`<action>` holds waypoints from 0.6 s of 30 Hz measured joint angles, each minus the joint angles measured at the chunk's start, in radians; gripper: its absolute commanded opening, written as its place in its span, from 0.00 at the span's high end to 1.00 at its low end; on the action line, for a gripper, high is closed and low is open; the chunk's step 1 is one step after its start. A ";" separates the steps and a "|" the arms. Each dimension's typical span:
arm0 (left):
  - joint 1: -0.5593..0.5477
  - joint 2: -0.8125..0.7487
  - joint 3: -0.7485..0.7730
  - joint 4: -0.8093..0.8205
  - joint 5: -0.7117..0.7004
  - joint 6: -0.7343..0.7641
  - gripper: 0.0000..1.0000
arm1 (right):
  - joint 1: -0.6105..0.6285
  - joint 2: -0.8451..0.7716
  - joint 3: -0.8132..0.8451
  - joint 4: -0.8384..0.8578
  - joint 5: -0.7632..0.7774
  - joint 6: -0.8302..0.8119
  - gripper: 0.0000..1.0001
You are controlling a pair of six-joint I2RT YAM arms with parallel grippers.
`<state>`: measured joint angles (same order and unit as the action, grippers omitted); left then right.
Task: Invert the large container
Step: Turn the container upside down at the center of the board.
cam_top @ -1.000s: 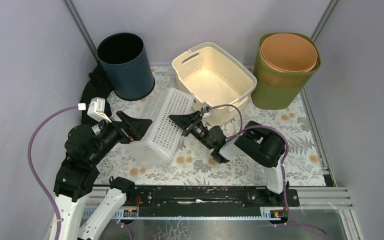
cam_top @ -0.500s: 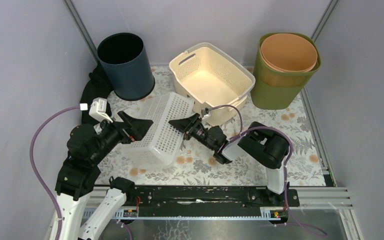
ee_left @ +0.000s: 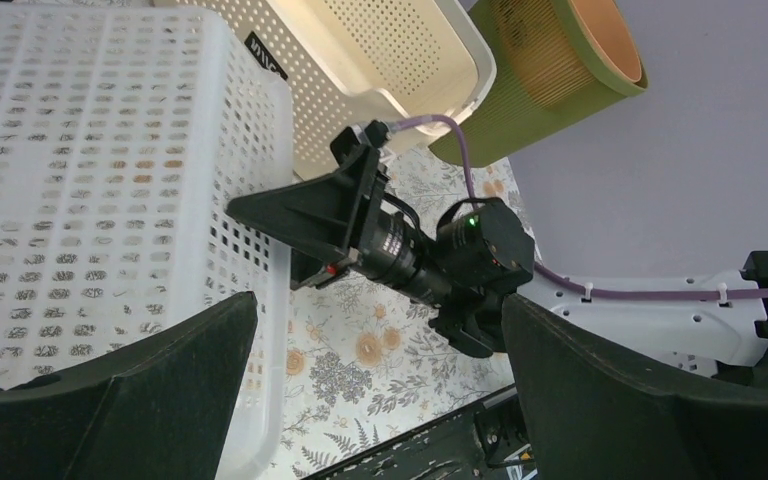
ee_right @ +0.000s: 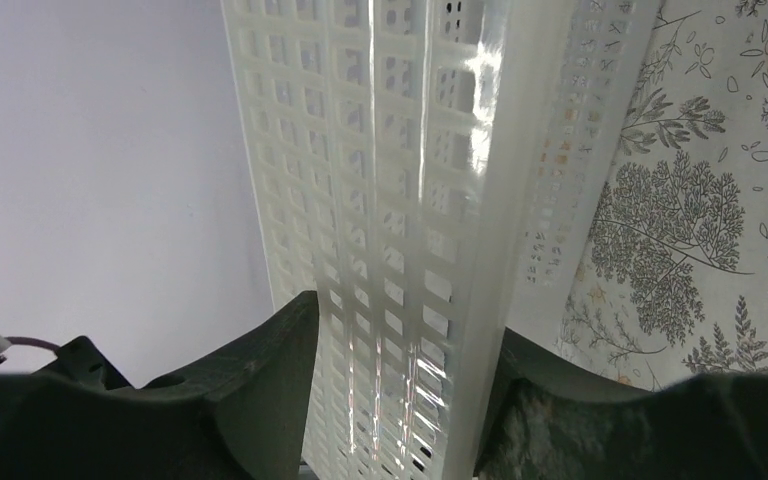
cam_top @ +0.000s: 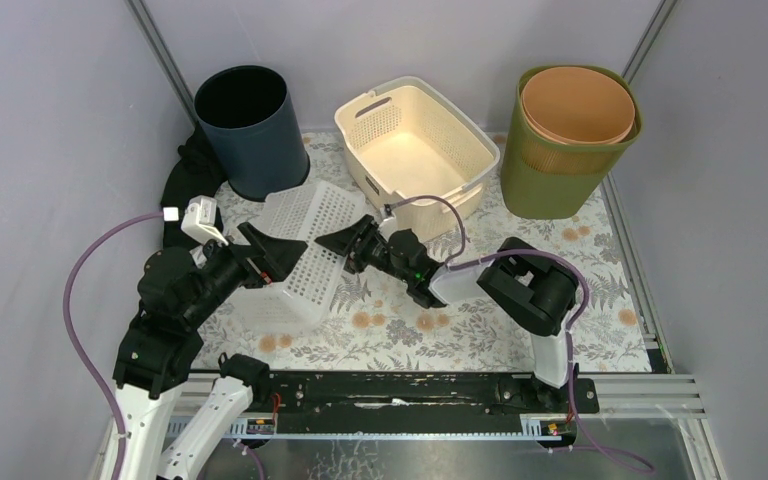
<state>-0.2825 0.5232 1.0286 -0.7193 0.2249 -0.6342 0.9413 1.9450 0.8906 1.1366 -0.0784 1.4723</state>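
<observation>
The large container, a white perforated basket (cam_top: 305, 250), stands tipped on its edge on the flowered table, between my two grippers. My right gripper (cam_top: 348, 243) holds it from the right. In the right wrist view one slotted wall of the basket (ee_right: 410, 150) runs down between the two fingers of the right gripper (ee_right: 405, 320), and both fingers lie against it. My left gripper (cam_top: 272, 255) is wide open at the basket's left side. In the left wrist view the basket (ee_left: 110, 180) fills the left half, its rim lies just inside the left finger (ee_left: 160, 390), and nothing is pinched.
A cream laundry basket (cam_top: 490, 160) stands just behind the white one. At the back left there is a dark blue bin (cam_top: 260, 150), with a black cloth (cam_top: 182, 180) beside it. A green bin (cam_top: 550, 185) holding an orange bin (cam_top: 577, 105) stands at the back right.
My right gripper has moved left and carried the white basket with it, tipping it more steeply toward the left gripper. The cream basket has shifted slightly left. The left arm has hardly moved.
</observation>
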 measured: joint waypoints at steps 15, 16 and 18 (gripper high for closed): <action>0.000 0.000 -0.014 0.003 0.000 0.000 0.00 | -0.018 0.054 0.143 -0.306 -0.074 -0.119 0.29; 0.000 0.000 -0.014 0.003 0.000 0.000 0.00 | -0.018 0.055 0.146 -0.311 -0.074 -0.122 0.29; 0.000 0.000 -0.016 0.004 0.000 0.000 0.00 | -0.018 0.063 0.154 -0.317 -0.075 -0.127 0.29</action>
<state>-0.2825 0.5232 1.0126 -0.7151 0.2249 -0.6342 0.9234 2.0075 1.0447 0.8196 -0.1535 1.3453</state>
